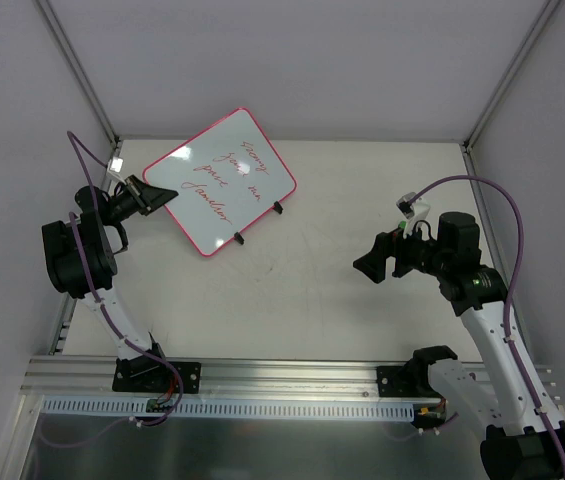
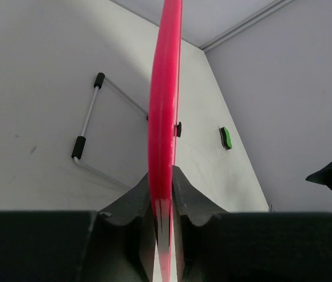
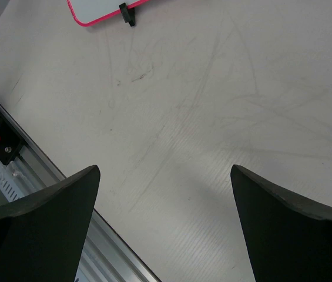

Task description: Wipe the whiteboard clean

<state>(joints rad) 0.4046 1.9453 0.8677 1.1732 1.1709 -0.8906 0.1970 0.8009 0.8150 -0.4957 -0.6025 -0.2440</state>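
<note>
Top external, glossy whiteboard (image 1: 220,182), rounded pink rim

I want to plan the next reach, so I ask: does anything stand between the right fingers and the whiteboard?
Nothing visible does. In the top view only bare table lies between the open right fingers and the whiteboard. The left fingers clamp its pink rim.

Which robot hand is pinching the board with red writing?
The left black two-finger gripper: its jaws squeeze the pink rim of the glossy white whiteboard. The right black gripper hangs wide open, holding nothing.
</note>
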